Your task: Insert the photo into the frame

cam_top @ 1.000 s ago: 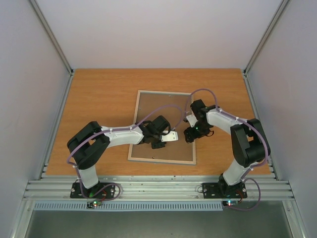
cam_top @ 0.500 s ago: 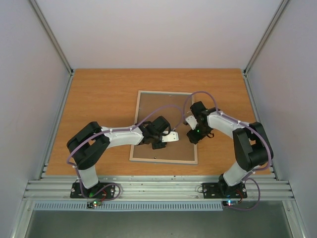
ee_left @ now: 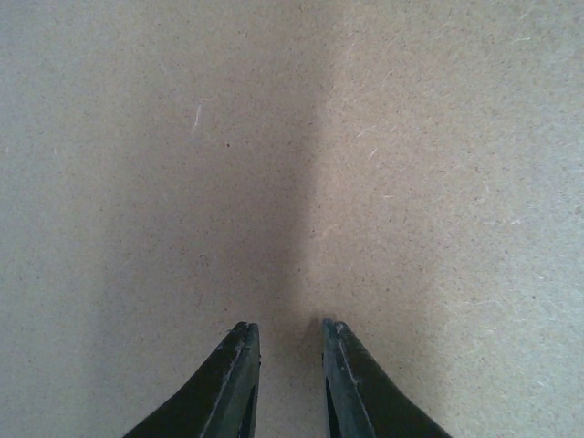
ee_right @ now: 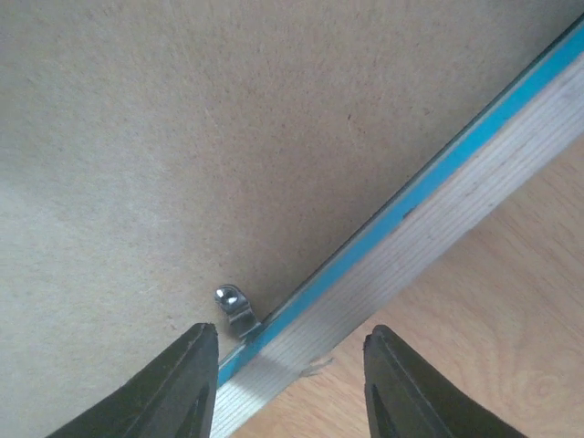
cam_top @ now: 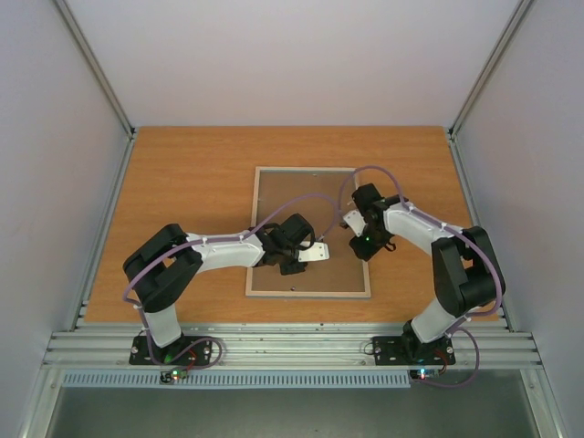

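A large rectangular picture frame (cam_top: 306,169) lies face down in the middle of the orange-brown wooden table (cam_top: 182,182), a little right of centre, its long sides running from near to far. What faces up is a flat brown fibreboard backing (cam_top: 306,193) filling the back of it, edged by a thin pale rim.

The left arm reaches in from the near left and its gripper (ee_left: 287,330) sits over the near half of that backing. Its dark fingers (ee_left: 239,365) stand close together with only a narrow slit between them, and nothing is caught in the slit; I cannot tell whether the tips touch the board.

The right arm bends in from the right, and its gripper (ee_right: 290,342) is at the frame's right edge. Its fingers (ee_right: 187,383) are spread wide and straddle the rail, one over the brown backing and the other over the outer side, by the bare table. Between them run a turquoise-blue strip (ee_right: 411,205) and the pale wood side of the frame (ee_right: 474,210), and a small shiny metal tab (ee_right: 233,306) sits on the backing just beside the strip, close to the left finger. Neither finger visibly presses on the rail
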Available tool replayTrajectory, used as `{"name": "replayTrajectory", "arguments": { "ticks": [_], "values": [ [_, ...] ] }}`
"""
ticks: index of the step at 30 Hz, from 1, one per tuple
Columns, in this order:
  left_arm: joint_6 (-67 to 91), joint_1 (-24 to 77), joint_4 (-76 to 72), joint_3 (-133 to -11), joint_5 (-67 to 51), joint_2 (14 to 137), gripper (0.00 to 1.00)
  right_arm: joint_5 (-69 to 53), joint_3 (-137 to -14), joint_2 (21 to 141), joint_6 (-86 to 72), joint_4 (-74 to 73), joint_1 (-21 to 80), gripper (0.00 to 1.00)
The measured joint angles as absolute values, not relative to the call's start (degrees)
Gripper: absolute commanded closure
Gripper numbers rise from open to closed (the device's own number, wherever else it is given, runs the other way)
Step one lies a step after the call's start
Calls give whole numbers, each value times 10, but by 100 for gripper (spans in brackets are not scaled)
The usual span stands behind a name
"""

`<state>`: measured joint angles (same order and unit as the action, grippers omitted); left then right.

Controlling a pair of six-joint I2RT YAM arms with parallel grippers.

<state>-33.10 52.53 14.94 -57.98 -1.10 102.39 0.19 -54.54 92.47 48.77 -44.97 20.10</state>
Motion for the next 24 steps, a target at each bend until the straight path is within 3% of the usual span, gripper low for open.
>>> {"name": "replayTrajectory", "arguments": {
  "ticks": [10, 21, 24],
  "values": [
    [-311, 505, 173, -581, -57, 1012, 76, -130, -648, 937, 436, -494, 110, 50],
    [-256, 436, 193, -691, -127, 1025, 75, -199, -690, 1067, 368, -464, 57, 58],
    [-246, 416, 192, -717, -145, 1037, 75, -206, -691, 1080, 359, -459, 55, 67]
  ]
}}
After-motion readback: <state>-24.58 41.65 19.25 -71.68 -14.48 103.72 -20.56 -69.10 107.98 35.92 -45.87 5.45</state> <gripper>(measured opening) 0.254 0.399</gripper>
